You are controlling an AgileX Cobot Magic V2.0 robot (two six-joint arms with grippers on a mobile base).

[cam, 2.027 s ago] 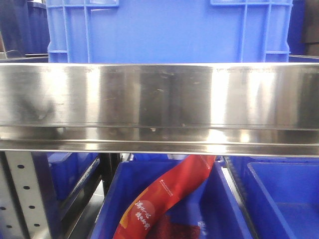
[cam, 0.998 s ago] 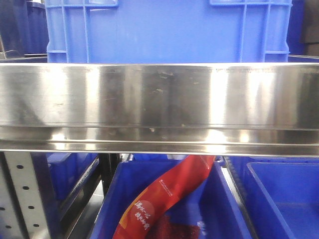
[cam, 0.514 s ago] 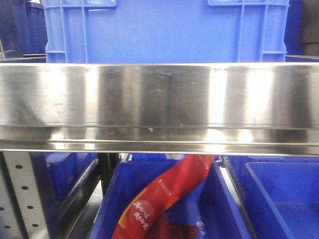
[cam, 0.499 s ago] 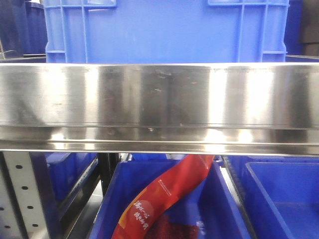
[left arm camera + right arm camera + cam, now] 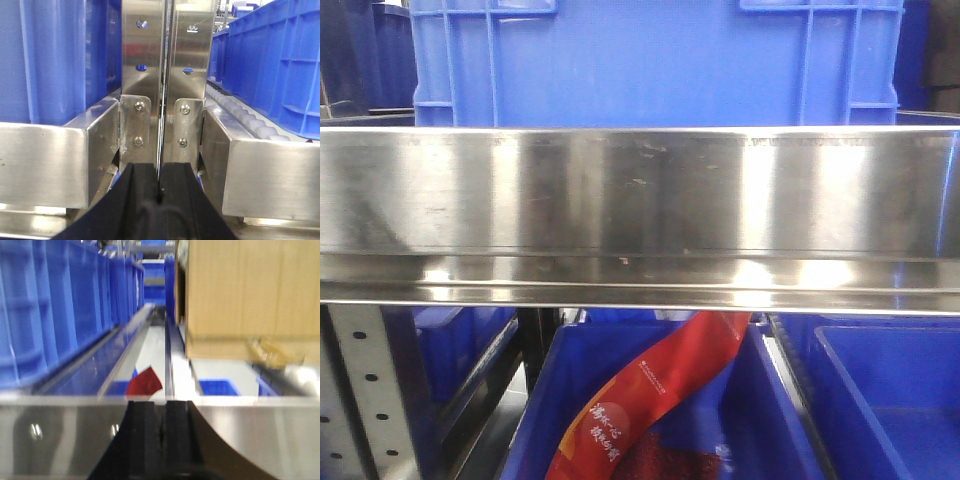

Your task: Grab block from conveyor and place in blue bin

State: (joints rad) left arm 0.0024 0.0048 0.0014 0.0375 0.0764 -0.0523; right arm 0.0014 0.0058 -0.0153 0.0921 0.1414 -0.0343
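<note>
Tool states first: left tool [image 5: 159, 192], black rubber-padded, has its jaws pressed together w/ only a hairline seam between them, nothing held. Right tool [image 5: 162, 432] same, jaws together, empty.

Block: not visible in any view, so its location can't be told; neither can the dark belt w/ red frame. Handling is a guess from the task wording only: prob. small, rigid, light, non-fragile; a pinch across two parallel flat faces near mid-height should hold, and both tools would need to spread first. Material unseen, so slipperiness unknown.

View differences:
- Front cam: brushed stainless steel rail [image 5: 640, 200] fills the middle band, w/ a large blue ribbed plastic crate [image 5: 650, 60] standing behind/above it. Below sits an open blue plastic bin [image 5: 545, 400] w/ a red printed plastic packet [image 5: 650, 395] leaning in it, plus another blue bin [image 5: 890, 400] to one side. No tools shown.
- Left wrist cam: two upright steel posts [image 5: 167, 55] bolted side by side, white rollers [image 5: 245, 115] beside a blue crate wall.
- Right wrist cam, blurry: long channel between blue crates, tan cardboard box [image 5: 245, 290], red packet tip.
</note>
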